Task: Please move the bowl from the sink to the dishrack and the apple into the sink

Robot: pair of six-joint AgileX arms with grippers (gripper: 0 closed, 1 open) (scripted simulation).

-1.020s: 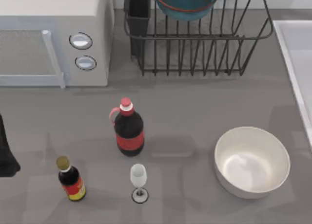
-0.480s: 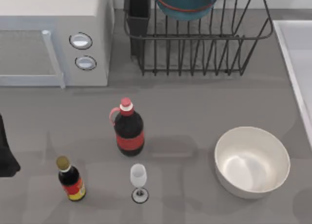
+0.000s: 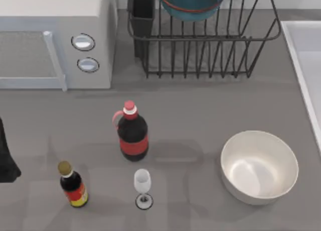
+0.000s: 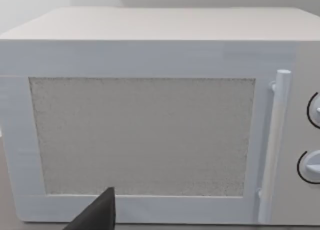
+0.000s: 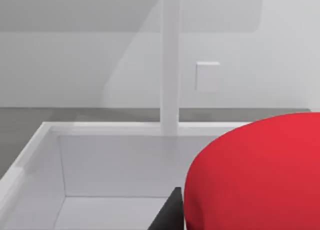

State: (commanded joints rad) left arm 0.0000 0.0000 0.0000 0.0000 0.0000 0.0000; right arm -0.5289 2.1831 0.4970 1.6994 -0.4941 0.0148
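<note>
The teal-blue bowl with its red-orange band stands in the black wire dishrack at the back of the table. The pale sink runs along the table's right edge, and the right wrist view looks down into its basin. In that view the glossy red apple looms close above the basin. My right gripper is shut on it, with one dark finger beside it. My left gripper is parked at the table's left edge, facing the microwave.
A white microwave stands at the back left. A red-capped dark bottle, a small sauce bottle and a wine glass stand at the front centre. A large white bowl sits at the front right. My left arm shows at the left edge.
Faint shadows on the table near the white bowl have shifted slightly. No object on the table has moved.
</note>
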